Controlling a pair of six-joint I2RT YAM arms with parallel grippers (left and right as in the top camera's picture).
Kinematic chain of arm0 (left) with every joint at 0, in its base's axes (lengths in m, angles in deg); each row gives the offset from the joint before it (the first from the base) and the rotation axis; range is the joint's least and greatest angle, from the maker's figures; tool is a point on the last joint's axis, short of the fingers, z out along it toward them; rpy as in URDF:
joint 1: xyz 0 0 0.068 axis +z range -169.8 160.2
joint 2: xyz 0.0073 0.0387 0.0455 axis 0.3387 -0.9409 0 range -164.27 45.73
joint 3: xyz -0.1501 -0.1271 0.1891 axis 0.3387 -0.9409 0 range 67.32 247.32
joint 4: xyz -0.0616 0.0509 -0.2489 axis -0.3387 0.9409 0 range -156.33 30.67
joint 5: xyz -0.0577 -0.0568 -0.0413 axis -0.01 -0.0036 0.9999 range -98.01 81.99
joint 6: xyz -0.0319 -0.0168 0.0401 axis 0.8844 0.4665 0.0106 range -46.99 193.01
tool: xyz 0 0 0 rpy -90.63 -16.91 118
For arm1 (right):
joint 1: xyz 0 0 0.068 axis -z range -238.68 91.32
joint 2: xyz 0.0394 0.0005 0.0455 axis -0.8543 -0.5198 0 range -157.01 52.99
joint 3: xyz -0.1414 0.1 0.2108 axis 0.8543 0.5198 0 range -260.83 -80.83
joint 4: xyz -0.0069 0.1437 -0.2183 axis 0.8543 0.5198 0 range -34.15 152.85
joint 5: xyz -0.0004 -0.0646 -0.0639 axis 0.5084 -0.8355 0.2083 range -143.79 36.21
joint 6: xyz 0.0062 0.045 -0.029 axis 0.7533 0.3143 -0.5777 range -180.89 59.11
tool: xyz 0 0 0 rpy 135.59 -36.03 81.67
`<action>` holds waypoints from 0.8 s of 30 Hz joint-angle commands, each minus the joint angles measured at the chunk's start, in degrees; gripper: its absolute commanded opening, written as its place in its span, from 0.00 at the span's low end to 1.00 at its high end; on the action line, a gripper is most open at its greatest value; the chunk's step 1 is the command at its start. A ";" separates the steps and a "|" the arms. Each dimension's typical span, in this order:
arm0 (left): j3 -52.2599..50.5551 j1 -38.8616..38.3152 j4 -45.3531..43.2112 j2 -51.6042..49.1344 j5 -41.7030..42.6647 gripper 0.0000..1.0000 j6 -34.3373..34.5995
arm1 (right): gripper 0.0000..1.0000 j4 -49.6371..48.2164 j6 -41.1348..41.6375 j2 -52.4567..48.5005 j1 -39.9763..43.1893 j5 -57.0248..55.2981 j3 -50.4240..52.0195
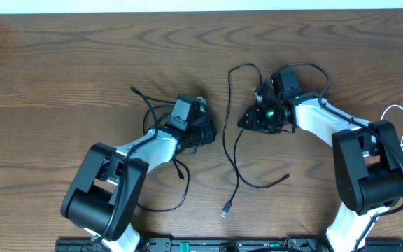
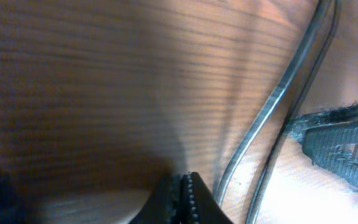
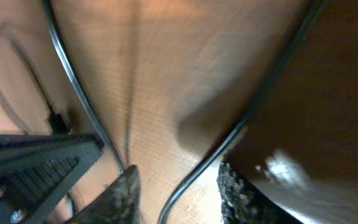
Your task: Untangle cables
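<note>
Right jaws are spread, the black cable (image 3: 247,121) running loose between them; I'd lift straight up to avoid snagging it. Left jaws are pressed together, apparently empty.

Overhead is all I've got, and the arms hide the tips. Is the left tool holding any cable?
Observer: No. In the left wrist view the left tool is shut with nothing between its fingers. A black cable passes beside it.
Operator: And the right tool?
Observer: The right wrist view shows the right tool with its jaws apart, not clamped.
Operator: Is there cable in that gap?
Observer: Yes, black cable runs through the gap between its fingers.
</note>
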 commanded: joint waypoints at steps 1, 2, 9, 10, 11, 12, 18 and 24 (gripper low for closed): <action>0.02 0.28 1.38 -0.39 -10.67 0.08 -3.37 | 0.44 0.63 1.88 -2.03 0.26 -17.49 1.36; 0.02 0.28 1.38 -0.39 -10.49 0.08 -3.50 | 0.44 0.70 1.86 -2.03 0.33 -19.04 1.36; 0.02 0.22 1.31 -0.39 -7.26 0.08 -3.45 | 0.51 -1.27 1.44 -2.58 0.74 -19.54 1.38; 0.02 0.07 1.25 -0.39 -5.49 0.08 -3.45 | 0.54 -2.78 1.44 -3.19 0.74 -17.55 1.42; 0.02 -0.15 1.20 -0.39 -5.27 0.08 -3.45 | 0.56 -3.87 1.44 -3.74 0.74 -15.96 1.42; 0.02 -0.55 1.20 -0.39 -5.33 0.08 -3.45 | 0.58 -4.98 1.46 -4.42 0.74 -14.43 1.42; 0.02 -2.12 1.60 -0.42 -5.51 0.08 -3.48 | 0.82 -12.96 -5.25 -9.99 0.72 2.16 1.40; 0.02 -2.12 1.75 -0.42 -5.49 0.08 -3.34 | 0.85 -15.98 -6.64 -11.69 0.68 9.14 1.40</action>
